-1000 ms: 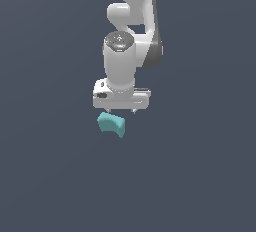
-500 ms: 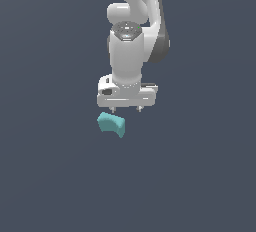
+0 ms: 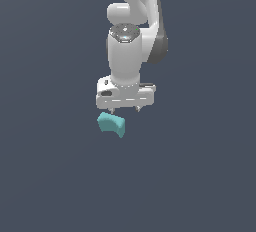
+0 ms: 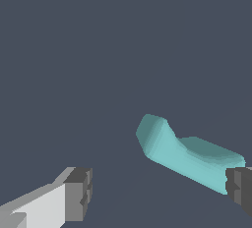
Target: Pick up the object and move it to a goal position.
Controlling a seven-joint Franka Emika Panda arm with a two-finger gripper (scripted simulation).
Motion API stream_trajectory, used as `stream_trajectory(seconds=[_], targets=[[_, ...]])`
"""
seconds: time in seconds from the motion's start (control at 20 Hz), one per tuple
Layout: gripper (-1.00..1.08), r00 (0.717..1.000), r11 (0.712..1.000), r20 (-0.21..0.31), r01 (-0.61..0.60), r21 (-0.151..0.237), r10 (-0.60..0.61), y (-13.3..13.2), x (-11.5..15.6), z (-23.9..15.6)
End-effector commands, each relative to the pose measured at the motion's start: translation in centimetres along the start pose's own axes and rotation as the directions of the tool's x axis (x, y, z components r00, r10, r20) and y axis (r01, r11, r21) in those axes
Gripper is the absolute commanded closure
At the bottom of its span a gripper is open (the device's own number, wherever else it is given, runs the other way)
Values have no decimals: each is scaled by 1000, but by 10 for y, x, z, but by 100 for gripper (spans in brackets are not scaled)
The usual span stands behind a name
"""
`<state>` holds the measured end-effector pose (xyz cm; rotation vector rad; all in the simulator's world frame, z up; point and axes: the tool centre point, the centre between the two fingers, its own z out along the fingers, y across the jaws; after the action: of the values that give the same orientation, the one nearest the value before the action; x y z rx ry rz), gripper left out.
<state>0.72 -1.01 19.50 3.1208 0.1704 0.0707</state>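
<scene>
Below spread tool (image 3: 124,110), teal block (image 3: 111,124), arch upward

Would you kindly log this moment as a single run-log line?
phase: approach | gripper: open, empty | teal block: on surface, ungrasped, not centred between fingers | goal: not visible

One teal block (image 3: 111,124) (arched cut-out on one side), lying on one dark grey floor (image 3: 45,166). One white arm (image 3: 131,36), one gripper (image 3: 124,110) with two fingers (image 4: 78,193), both dark-tipped in the wrist view.
</scene>
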Motion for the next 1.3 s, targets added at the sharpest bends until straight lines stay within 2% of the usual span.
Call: stream_trajectory(seconds=[0.0,0.3,0.6,0.9,1.25], targets=[[-92,999,999,2,32,0,-32,2,0,2],[-92,990,990,7,143,1,-143,9,-2,7],[-92,959,959,12,284,5,-284,17,-4,13],[-92,907,907,17,421,11,-421,25,-6,20],[-92,822,823,19,568,19,-568,35,-9,28]])
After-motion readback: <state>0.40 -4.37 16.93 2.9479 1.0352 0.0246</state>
